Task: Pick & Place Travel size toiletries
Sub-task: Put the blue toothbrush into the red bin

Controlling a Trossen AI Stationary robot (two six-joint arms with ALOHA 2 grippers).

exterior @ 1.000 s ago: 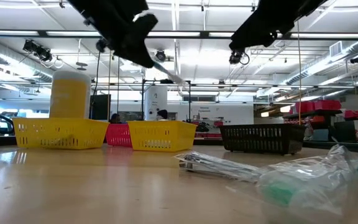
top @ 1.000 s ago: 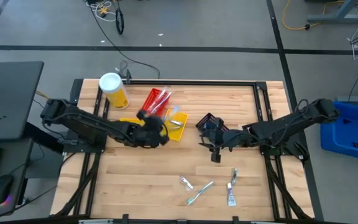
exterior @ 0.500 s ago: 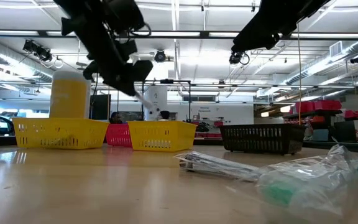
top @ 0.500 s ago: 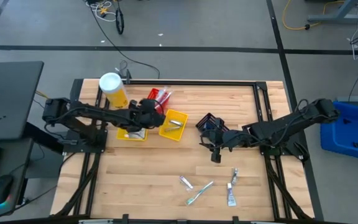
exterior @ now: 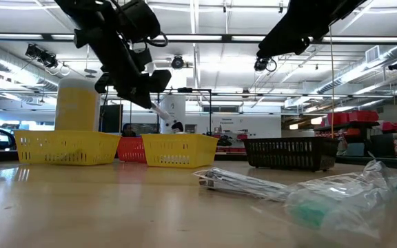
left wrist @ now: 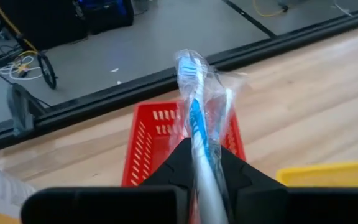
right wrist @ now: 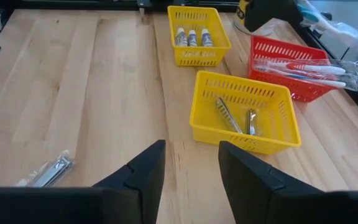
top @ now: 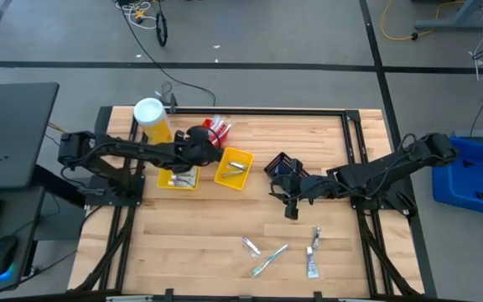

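Your left claw (left wrist: 205, 180) grips a wrapped blue toothbrush (left wrist: 196, 118), red bin (left wrist: 160, 140) just beyond; right claw (right wrist: 191, 163) hangs released.

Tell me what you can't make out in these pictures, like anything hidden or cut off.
- Black bin: contents hidden, high view by right gripper, low view by its mesh wall.
- Red bin: near half blocked in left wrist view by left gripper and its wrapped blue toothbrush.
- Wrapped packets: too small in high view, blurred in low view.

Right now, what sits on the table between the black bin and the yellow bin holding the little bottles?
In the high view, another yellow bin with metal items sits between the black bin and the bottle bin.
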